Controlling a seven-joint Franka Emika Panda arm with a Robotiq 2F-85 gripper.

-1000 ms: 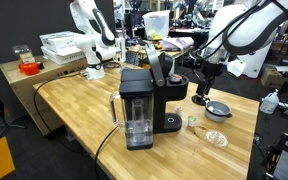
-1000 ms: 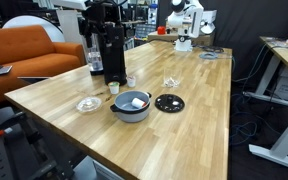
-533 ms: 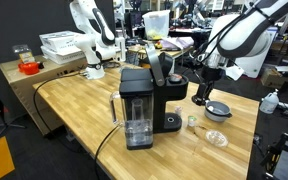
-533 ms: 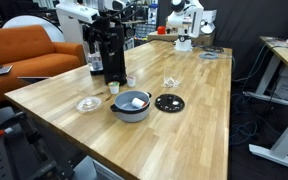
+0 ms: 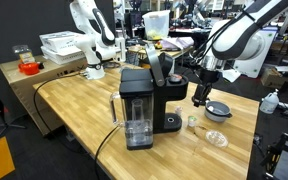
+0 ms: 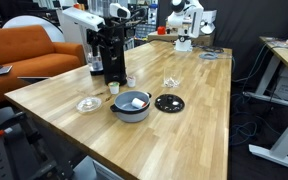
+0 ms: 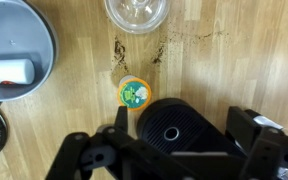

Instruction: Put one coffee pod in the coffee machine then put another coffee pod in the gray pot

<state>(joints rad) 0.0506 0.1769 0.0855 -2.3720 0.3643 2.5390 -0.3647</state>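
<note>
- Your gripper (image 7: 184,128) hangs wide open and empty, its black fingers (image 7: 121,118) pointing straight down.
- Your white arm (image 5: 239,35) bends down beside the boxy black coffee machine (image 5: 142,108).
- Just ahead, a small round coffee pod (image 7: 135,93) stands upright on the grained wooden table (image 7: 214,70).
- The white red-marked cylinder (image 7: 9,71) lies sideways in the smooth gray pot (image 7: 34,30).

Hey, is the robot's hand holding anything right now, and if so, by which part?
Nothing is held. The hand is open and empty, hanging in the air above the wooden table.
</note>
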